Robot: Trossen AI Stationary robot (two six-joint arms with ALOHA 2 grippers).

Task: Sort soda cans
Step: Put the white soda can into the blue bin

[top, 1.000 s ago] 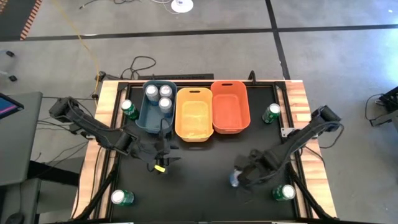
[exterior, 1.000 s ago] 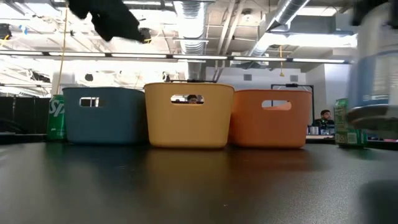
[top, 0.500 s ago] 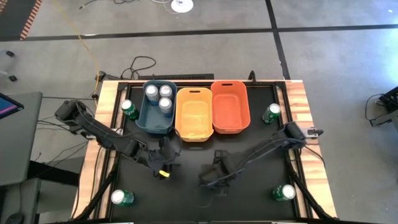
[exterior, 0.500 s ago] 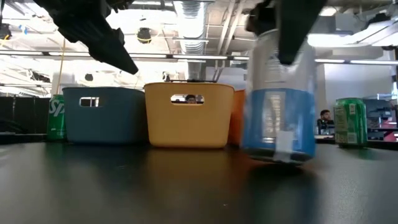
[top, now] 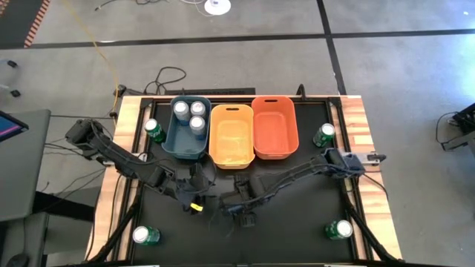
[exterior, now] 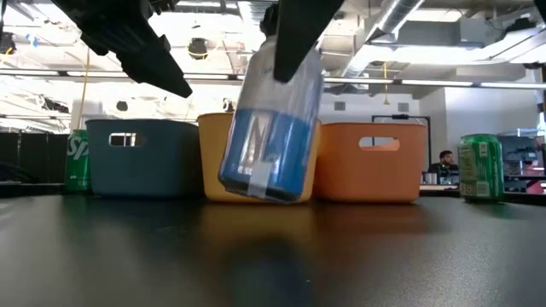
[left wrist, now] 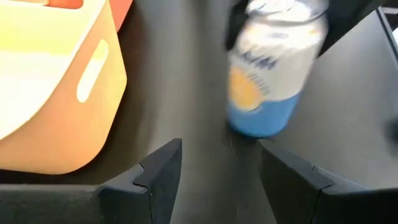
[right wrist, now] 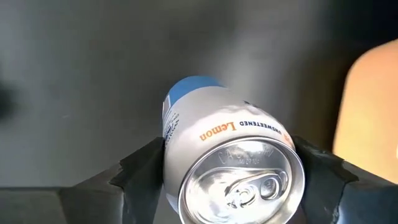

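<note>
My right gripper is shut on a blue-and-silver soda can, which hangs over the middle of the black table in front of the yellow bin. My left gripper stands open just to its left, fingers pointing at the can without touching it. Three silver-topped cans stand in the blue bin. Green cans stand on the table at the far left, far right, near left and near right. My right gripper pinches the can's side wall just below the top rim between its two fingers, one on either side. The fingers come from above, slanting down. The can hangs tilted below them, its blue bottom clear of the table.
The orange bin stands empty to the right of the yellow one, along the far edge. Both arms meet over the table's middle. Open black tabletop lies near the front edge between the two near green cans.
My right gripper has carried the blue can from the table's near right toward the left, up to my left gripper, rolling as it went; the can, upright before, is now tilted and clear of the table. My left gripper has sunk a little and then kept still.
</note>
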